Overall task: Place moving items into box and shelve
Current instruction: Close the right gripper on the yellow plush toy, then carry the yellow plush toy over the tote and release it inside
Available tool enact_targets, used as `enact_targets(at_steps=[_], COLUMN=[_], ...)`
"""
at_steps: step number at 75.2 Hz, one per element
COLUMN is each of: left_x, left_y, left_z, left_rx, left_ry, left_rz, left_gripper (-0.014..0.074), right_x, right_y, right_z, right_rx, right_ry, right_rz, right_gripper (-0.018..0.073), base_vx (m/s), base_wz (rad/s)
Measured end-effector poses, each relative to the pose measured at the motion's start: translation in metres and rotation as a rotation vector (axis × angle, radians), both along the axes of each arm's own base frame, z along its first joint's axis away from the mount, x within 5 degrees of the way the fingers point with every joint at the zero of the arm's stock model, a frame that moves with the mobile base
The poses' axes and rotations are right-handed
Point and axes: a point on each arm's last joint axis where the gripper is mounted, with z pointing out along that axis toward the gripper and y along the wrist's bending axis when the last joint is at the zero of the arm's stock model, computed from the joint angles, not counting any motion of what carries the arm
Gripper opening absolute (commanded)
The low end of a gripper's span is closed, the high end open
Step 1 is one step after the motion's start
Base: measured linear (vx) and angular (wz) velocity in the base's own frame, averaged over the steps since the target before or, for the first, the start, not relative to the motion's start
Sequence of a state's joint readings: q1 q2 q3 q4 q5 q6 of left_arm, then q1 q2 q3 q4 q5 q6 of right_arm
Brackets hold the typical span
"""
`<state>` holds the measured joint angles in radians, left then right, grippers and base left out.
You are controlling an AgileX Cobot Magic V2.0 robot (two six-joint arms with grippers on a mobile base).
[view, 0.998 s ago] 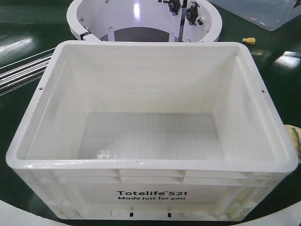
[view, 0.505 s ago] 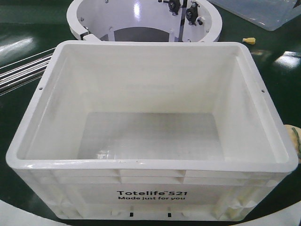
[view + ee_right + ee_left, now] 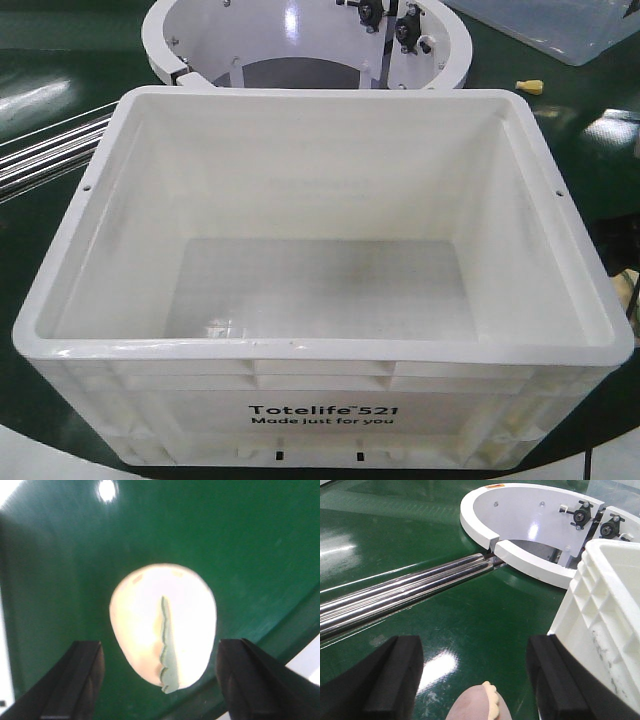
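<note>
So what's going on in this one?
The white tote stands empty on the green surface. The left gripper hovers open over the pinkish-brown toy beside the tote, and the right gripper hovers open over the pale yellow toy. Neither toy is gripped or in the tote yet.

The green tabletop (image 3: 420,535) is carrying the white box (image 3: 320,352), a ring housing (image 3: 160,45), steel rods (image 3: 395,597), a pale yellow toy (image 3: 140,620) and a pinkish toy (image 3: 470,707).
</note>
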<state>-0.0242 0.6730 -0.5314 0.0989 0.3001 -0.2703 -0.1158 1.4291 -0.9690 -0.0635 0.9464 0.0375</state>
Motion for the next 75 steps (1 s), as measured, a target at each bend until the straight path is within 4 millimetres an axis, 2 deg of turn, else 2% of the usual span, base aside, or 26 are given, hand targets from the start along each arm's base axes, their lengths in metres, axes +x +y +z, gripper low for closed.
enact_targets(at_steps=[14,28,35,42,58,66,75], left_x=[0.000,-0.002,-0.002,-0.002,0.002,0.005,0.007], left_y=[0.000,0.000,0.001,0.001,0.001,0.001,0.001], left_z=[0.000,-0.004,-0.005,-0.006,-0.015,-0.019,-0.020], left_rx=[0.000,0.002,0.003,0.004,0.007,0.008,0.008], left_ry=[0.004,0.052,0.061,0.068,0.157,0.188,0.197], left_rz=[0.000,0.005,0.006,0.006,0.011,0.012,0.012], left_gripper=[0.0566,0.0566,0.0566,0.0566,0.0566,0.0566,0.0566], right_x=[0.012,0.026,0.031,0.034,0.037,0.035,0.030], right_y=[-0.002,-0.004,-0.005,-0.006,-0.006,-0.006,-0.007], right_z=[-0.030,-0.053,-0.063,-0.070,-0.070,-0.063,-0.041], right_rx=[0.010,0.000,0.002,0.007,0.005,-0.005,-0.033], right_ry=[0.112,0.146,0.156,0.174,0.153,0.126,0.043], right_rz=[0.001,0.005,-0.014,-0.032,-0.034,-0.030,-0.018], right_gripper=[0.0522,0.0508,0.0456,0.0332,-0.0015,-0.0011,-0.0008], base_vx=[0.00,0.00,0.00,0.00,0.00,0.00,0.00], base_wz=[0.00,0.00,0.00,0.00,0.00,0.00,0.00])
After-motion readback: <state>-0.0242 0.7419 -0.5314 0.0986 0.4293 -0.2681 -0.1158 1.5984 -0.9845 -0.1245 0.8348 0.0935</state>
